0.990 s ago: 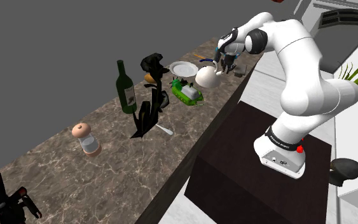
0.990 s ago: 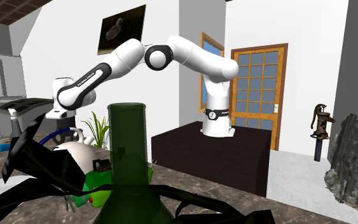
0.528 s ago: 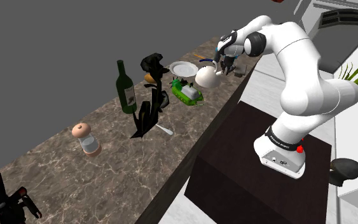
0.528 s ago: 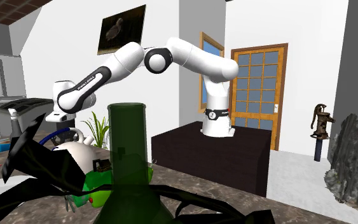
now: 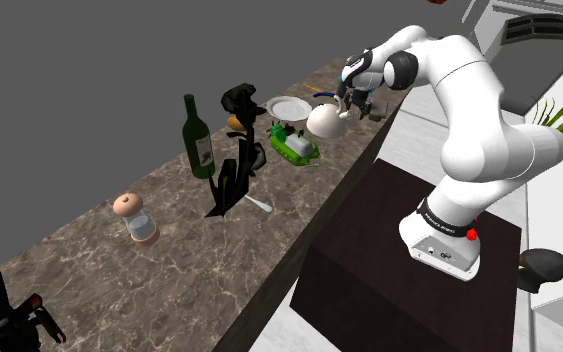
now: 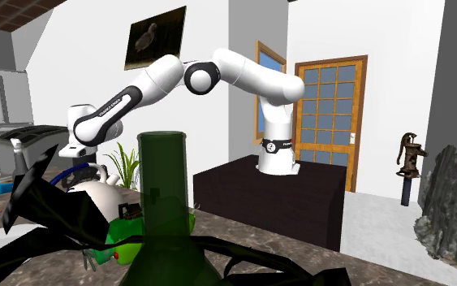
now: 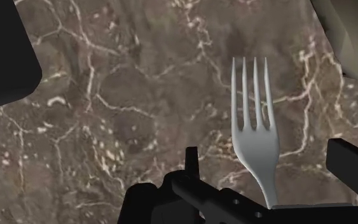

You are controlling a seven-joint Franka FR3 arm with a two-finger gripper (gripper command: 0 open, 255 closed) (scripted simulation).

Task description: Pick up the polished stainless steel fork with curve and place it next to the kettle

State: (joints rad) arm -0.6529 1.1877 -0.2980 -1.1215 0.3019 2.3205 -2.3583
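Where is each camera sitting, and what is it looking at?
Shoulder view: beside the stand, looking down the marble counter; shows the arm and tool by the kettle.
Second exterior view: low on the counter behind the green bottle, facing the arm and stand.
Wrist view: at the arm's end, looking down at the fork between open fingers.
Shared: both outside views show arm, bottle, kettle.

My brown marble table (image 5: 179, 280) backs onto a plain grey wall (image 5: 89, 50). Elsewhere: white walls (image 6: 397, 65), wooden glazed door (image 6: 329, 122), framed picture (image 6: 155, 36), pale floor (image 6: 381, 236).
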